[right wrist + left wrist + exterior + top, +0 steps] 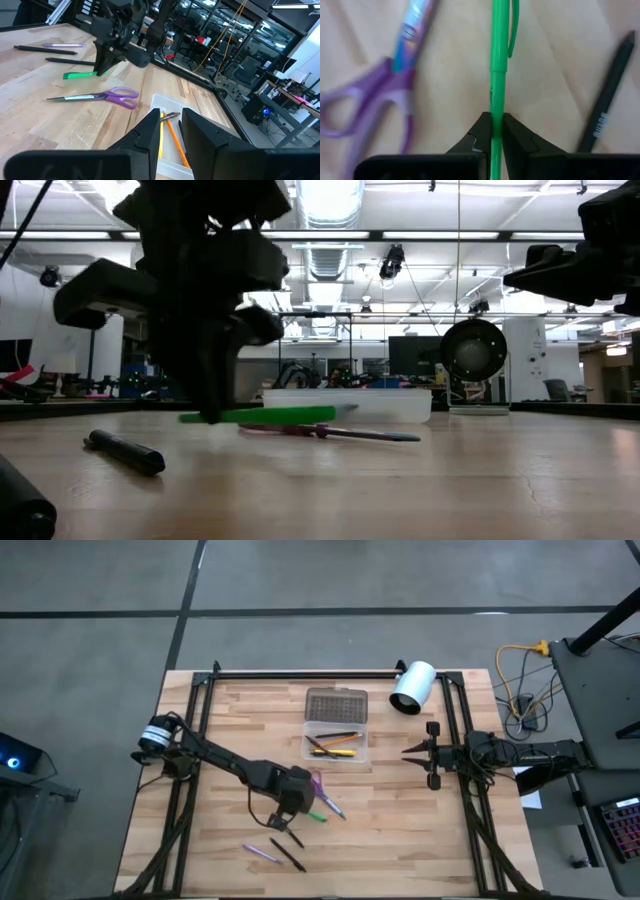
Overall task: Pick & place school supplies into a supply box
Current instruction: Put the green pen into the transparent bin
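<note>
The green pen [498, 65] is held a little above the bench [420, 830], just in front of the purple-handled scissors [380, 95] and well short of the supply box [336, 745]. The left gripper [492, 131] is standing over it with its jaws closed on the barrel, pinching the pen near one end rather than at the middle. In the low view the pen is showing level and clear of the wood, so it is already being carried.

The box is sitting open toward the far side of the bench, its dotted lid [337, 704] folded back, with an orange pencil [340, 751] and a few other sticks already inside. A black pen [287, 854] and a purple pen [261, 853] are waiting on the near side of the bench, and a white cylinder [412, 687] is lying by the far right corner.

The right gripper [408, 751] is hanging just beside the box's right side, holding nothing; its jaws are part open.

The off-centre grip looks like the main risk: on the way, the long free end may be sagging or swivelling between the jaws, so the pen could be arriving at the box crooked and catching its rim. The scissors are lying close enough that a swinging tip might be nudging them.
</note>
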